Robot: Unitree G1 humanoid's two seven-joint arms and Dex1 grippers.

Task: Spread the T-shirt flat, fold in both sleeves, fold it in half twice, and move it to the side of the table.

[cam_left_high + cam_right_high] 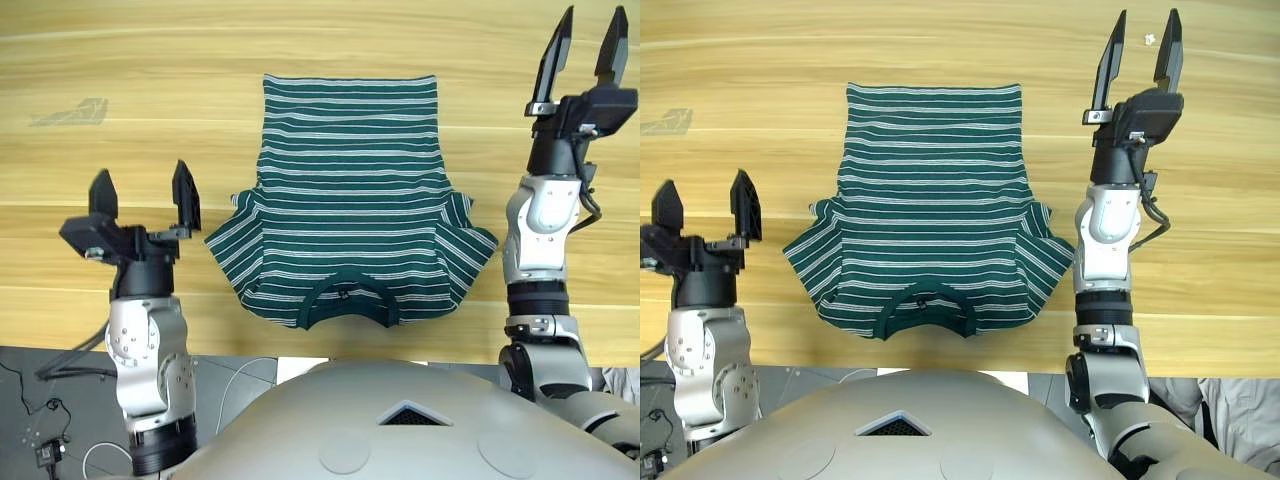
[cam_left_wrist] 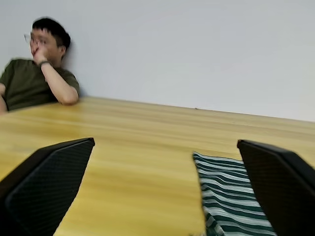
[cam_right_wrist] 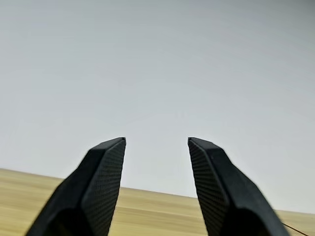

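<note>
Nearest the robot, the T-shirt lies with its collar toward the near edge of the table, body flat, both sleeves splayed and not yet folded. Left gripper hovers beside the left sleeve, jaws apart. Right gripper stands raised beyond the right sleeve, jaws apart, empty. Risk: pinching a rumpled sleeve could drag the body askew or pull the collar off the edge.

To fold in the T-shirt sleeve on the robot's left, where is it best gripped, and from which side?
Probably at the outer edge of the sleeve, coming from the left with the open left gripper. The sleeve lies flat and sticks out sideways toward that gripper, so its edge is free.
</note>
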